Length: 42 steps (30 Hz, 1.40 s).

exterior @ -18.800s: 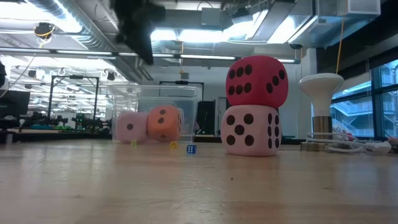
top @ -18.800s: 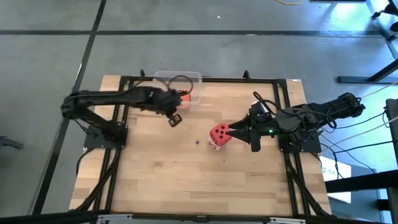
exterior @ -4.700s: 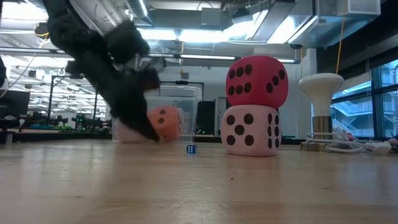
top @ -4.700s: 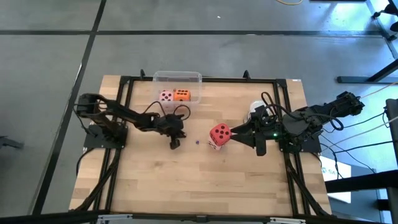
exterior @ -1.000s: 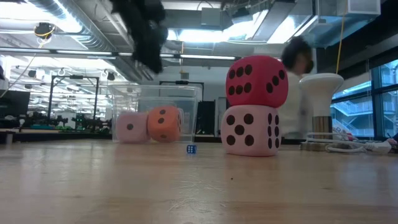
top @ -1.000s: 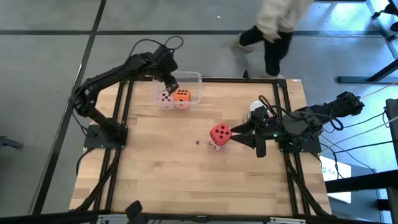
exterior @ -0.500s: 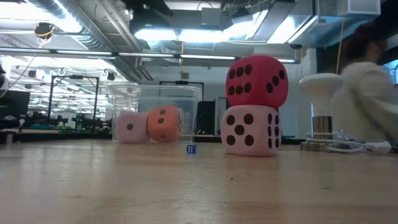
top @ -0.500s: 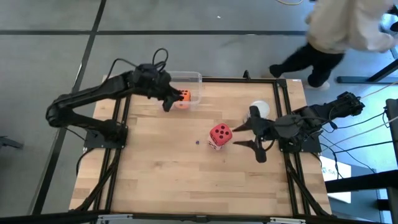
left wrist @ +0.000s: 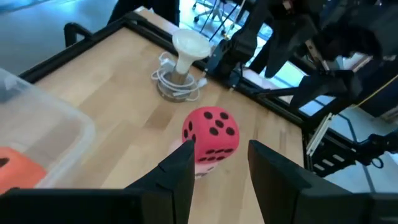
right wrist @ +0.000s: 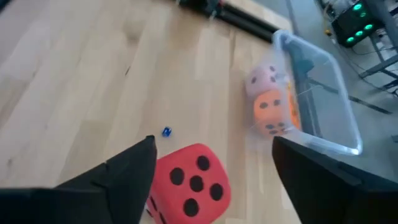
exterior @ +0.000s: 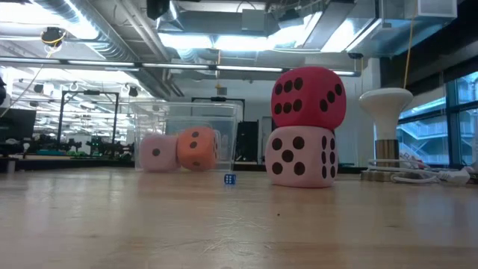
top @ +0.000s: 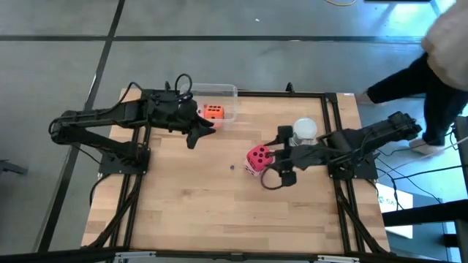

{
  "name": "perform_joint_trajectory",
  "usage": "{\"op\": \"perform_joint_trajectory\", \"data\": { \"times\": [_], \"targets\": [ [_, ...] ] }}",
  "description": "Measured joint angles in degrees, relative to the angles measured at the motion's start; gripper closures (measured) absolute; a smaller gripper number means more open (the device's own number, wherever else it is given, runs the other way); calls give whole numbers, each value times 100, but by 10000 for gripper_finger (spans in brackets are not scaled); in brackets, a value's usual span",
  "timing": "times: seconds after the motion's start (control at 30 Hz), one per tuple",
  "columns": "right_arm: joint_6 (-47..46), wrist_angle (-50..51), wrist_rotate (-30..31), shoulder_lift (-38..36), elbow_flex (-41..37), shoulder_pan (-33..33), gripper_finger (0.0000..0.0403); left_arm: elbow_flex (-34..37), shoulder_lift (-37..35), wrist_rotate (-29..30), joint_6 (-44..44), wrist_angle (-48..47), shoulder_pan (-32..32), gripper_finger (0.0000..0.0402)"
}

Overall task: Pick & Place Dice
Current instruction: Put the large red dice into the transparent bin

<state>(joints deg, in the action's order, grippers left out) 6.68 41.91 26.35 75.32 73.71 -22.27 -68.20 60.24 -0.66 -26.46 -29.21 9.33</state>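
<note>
A red die (top: 257, 156) sits on top of a pale pink die (exterior: 302, 155) near the table's middle. My right gripper (top: 268, 165) is open at that stack's right side. In the right wrist view its fingers (right wrist: 133, 169) stand wide on either side of the red die (right wrist: 189, 180), with a gap only to the right one. An orange die (top: 213, 112) and a pink die (exterior: 157, 153) lie in the clear tub (top: 228, 93) at the far edge. My left gripper (top: 196, 134) is open just near of the tub, looking toward the red die (left wrist: 210, 134).
A white stand with a coiled cable (top: 304, 131) is on the table just far of my right gripper. A tiny blue die (exterior: 229, 179) lies left of the stack. A person (top: 439, 51) walks beyond the table's far right corner. Bare wood fills the near half.
My left gripper rose, staying beside the tub. My right gripper came down beside the stacked dice. A person walked rightward behind the table's far edge. The tiny green and yellow dice are gone from the table top; the other dice stayed put.
</note>
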Motion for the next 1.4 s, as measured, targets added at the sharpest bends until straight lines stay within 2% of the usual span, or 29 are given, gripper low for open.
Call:
{"op": "perform_joint_trajectory", "data": {
  "times": [0.3, 0.6, 0.73, 0.93, 1.07, 1.13, 1.27, 1.4],
  "targets": [
    [443, 310, -41, 681, 0, -5, 41, 0, -4, 74, -190, -142, -34, 260],
    [1167, 332, 328, 1171, 0, 10, 37, 0, -4, 75, -249, -270, -36, 260],
    [1347, 634, 471, 1389, 0, 78, 36, 0, -4, 91, -292, -368, -36, 260],
    [1442, 785, 387, 1597, 0, 261, 36, 0, -4, 91, -288, -405, -36, 260],
    [1301, 880, -42, 1796, 0, 479, 36, 0, -4, 88, -285, -406, -36, 260],
    [1276, 861, -65, 1896, 26, 552, 37, 0, -4, 71, -281, -407, -36, 260],
    [1171, 870, 11, 2117, 54, 632, 51, 0, -4, 60, -275, -409, -36, 260],
    [1023, 849, -11, 2218, 66, 652, 100, 0, -4, -37, -273, -412, -36, 260]
  ]
}}
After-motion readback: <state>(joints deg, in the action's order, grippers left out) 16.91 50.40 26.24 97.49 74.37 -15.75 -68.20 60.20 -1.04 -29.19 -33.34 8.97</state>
